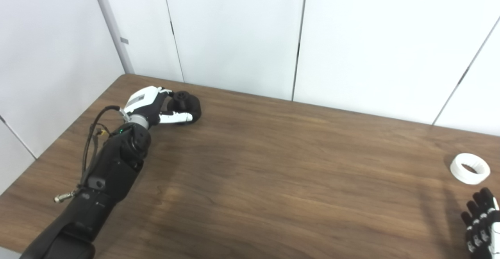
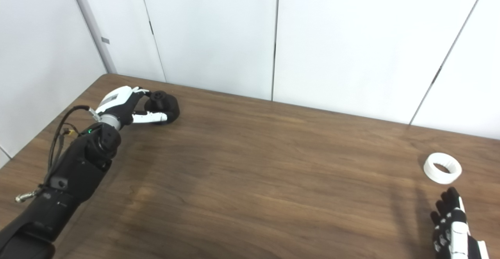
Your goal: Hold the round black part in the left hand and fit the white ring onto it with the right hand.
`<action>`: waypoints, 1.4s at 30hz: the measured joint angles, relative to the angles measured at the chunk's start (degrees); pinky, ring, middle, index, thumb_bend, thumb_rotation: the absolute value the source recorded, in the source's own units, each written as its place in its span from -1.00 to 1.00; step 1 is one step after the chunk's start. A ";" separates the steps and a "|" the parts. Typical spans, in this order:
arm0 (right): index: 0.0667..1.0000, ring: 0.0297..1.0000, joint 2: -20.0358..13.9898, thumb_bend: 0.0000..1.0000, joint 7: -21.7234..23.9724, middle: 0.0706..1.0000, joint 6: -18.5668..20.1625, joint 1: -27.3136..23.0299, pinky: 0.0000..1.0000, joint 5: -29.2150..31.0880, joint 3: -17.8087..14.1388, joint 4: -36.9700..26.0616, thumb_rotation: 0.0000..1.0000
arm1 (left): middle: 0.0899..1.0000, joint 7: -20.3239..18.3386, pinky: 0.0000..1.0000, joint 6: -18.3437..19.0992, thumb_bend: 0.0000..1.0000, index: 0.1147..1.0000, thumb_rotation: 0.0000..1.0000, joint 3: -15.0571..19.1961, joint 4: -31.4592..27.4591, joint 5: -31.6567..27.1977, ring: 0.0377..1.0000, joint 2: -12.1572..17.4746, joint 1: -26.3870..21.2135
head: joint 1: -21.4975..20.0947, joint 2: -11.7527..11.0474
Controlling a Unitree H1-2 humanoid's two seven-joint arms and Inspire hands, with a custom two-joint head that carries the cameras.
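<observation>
The round black part [image 1: 187, 103] rests on the wooden table [image 1: 273, 165] near its far left corner. My left hand [image 1: 150, 106] reaches it from the left, one finger lying along its near side and the others curled over its top and back, so the hand is closed around it. Flat on the table at the far right lies the white ring [image 2: 442, 168]. Just short of the ring, at the bottom right corner, my right hand [image 2: 451, 224] holds nothing, its fingers stretched out and pointing toward the ring without touching it.
White wall panels [image 1: 234, 32] stand right behind the table's far edge and along its left side, close to the black part. My left forearm [image 1: 113, 169], with loose cables, lies across the table's left part.
</observation>
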 measured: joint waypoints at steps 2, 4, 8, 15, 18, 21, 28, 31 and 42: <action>1.00 1.00 0.00 -0.30 0.01 1.00 -0.05 0.00 1.00 0.03 -0.02 0.00 0.97 | 0.95 1.76 0.89 -0.13 1.00 0.73 0.25 0.15 0.81 0.01 1.00 -0.29 -0.02 | 0.00 0.00; 1.00 1.00 0.00 -0.30 0.02 1.00 -0.15 0.01 1.00 0.03 -0.02 0.00 0.97 | 0.96 3.00 0.91 -0.21 1.00 0.74 0.25 0.05 1.91 0.03 1.00 -0.66 -0.09 | 0.00 0.00; 1.00 1.00 0.00 -0.27 0.02 1.00 -0.25 0.03 1.00 -0.09 0.01 0.00 0.94 | 0.99 3.98 0.97 -0.27 1.00 0.77 0.23 -0.91 3.56 0.30 1.00 -1.43 -0.70 | -0.09 -0.09; 1.00 1.00 -0.01 -0.27 0.04 1.00 -0.60 0.05 1.00 -0.10 0.07 0.00 0.93 | 0.98 5.95 0.97 -0.26 1.00 0.76 0.18 -1.83 5.64 0.99 1.00 -1.58 -2.59 | -0.09 -0.09; 0.99 1.00 -0.01 -0.28 0.05 1.00 -0.65 0.06 1.00 -0.07 0.06 0.00 0.91 | 0.98 6.83 0.95 -0.99 1.00 0.75 0.19 -2.52 7.41 1.02 1.00 -1.59 -3.23 | -0.09 -0.09; 0.99 1.00 -0.02 -0.26 0.04 1.00 -0.85 0.06 1.00 -0.10 0.00 0.00 0.88 | 0.98 7.41 0.96 -1.60 1.00 0.73 0.18 -2.83 8.74 0.98 1.00 -1.59 -3.31 | -0.18 -0.09; 0.99 1.00 -0.02 -0.27 0.04 1.00 -1.08 0.05 1.00 -0.12 0.02 0.00 0.90 | 0.98 7.45 0.99 -1.65 1.00 0.71 0.16 -3.01 9.04 0.81 1.00 -1.59 -3.66 | -0.18 0.00; 1.00 1.00 -0.02 -0.24 0.04 1.00 -1.08 0.05 1.00 -0.12 0.03 0.00 0.89 | 0.97 7.44 0.99 -1.69 1.00 0.68 0.16 -3.19 9.08 0.80 1.00 -1.59 -3.85 | -0.18 0.00; 1.00 1.00 -0.02 -0.25 0.01 1.00 -1.11 0.05 1.00 -0.18 0.02 0.02 0.91 | 0.94 6.68 0.95 -1.47 1.00 0.55 0.13 -3.74 9.50 0.78 1.00 -1.58 -4.45 | -0.44 0.26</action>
